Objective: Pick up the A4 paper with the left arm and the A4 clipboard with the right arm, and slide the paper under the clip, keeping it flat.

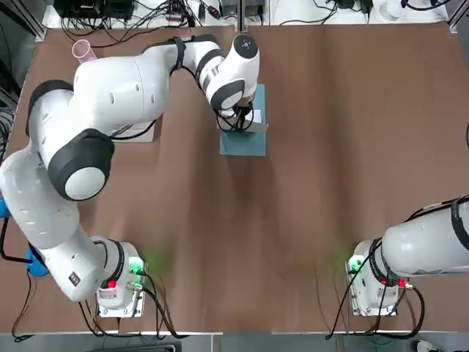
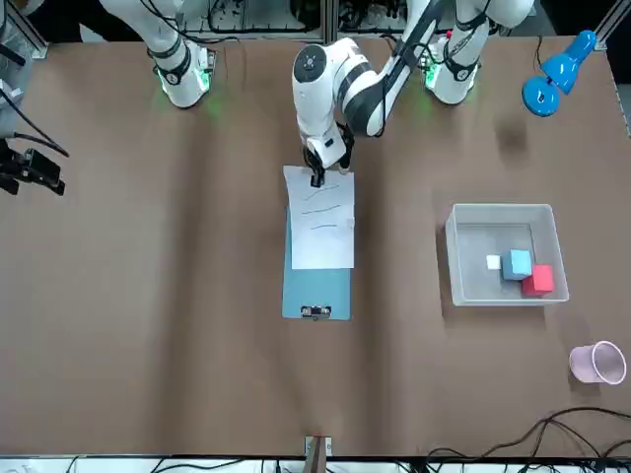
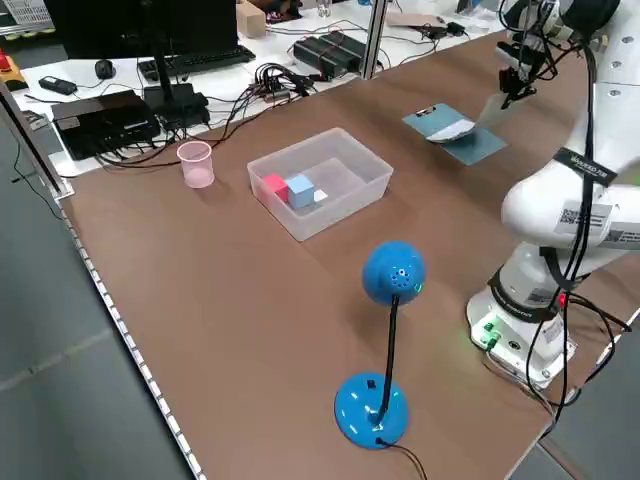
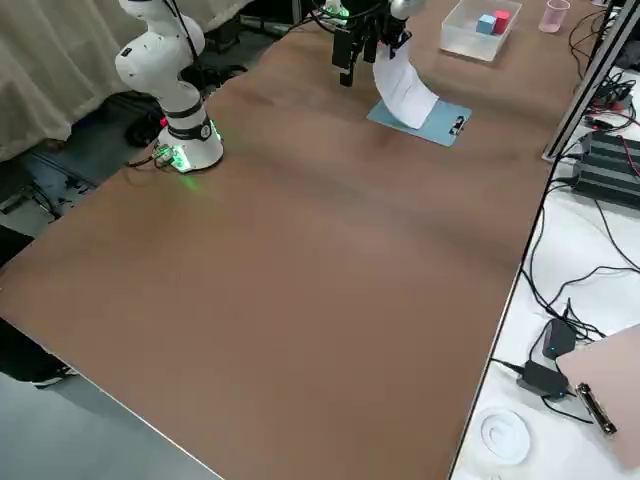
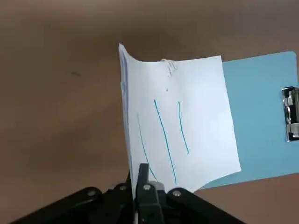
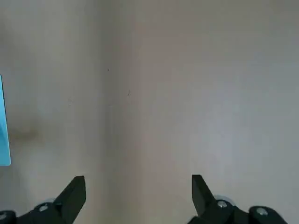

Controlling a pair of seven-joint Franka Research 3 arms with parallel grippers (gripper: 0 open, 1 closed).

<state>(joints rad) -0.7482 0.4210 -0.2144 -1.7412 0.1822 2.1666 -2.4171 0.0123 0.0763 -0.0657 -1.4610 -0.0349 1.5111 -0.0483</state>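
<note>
Right, so my L gripper (image 2: pixel 317 177) is clenched on the A4 paper (image 2: pixel 322 225), pinching its near end btwn the fingers. It's out over the far half of the table, a bit L of centre. From the pinch the sheet runs away from the arm bases, curved and raised at the near end, w/ its far edge lying over the A4 clipboard (image 2: pixel 301 296). Blue board shows btwn that edge and the clip (image 2: pixel 315 311), which sits on the board's far short edge, so the sheet is outside the clip.

My R gripper (image 6: pixel 139 189) is released, fingers wide apart w/ bare tabletop (image 6: pixel 140 116) below, up over the table well R of the board.

Hard to make out: the L fingers hide part of the pinched edge, and from overhead the L arm covers most of the sheet. Can't tell if the far edge actually touches the board. L wrist cam cuts off the clip's outer side; R wrist cam gets only a sliver of the board; the overhead cam misses the R gripper.

Far L: clear bin (image 2: pixel 508 254) w/ a blue cube (image 2: pixel 516 264), red cube (image 2: pixel 538 281) & small white block (image 2: pixel 493 262), pink cup (image 2: pixel 598 363) just beyond.
</note>
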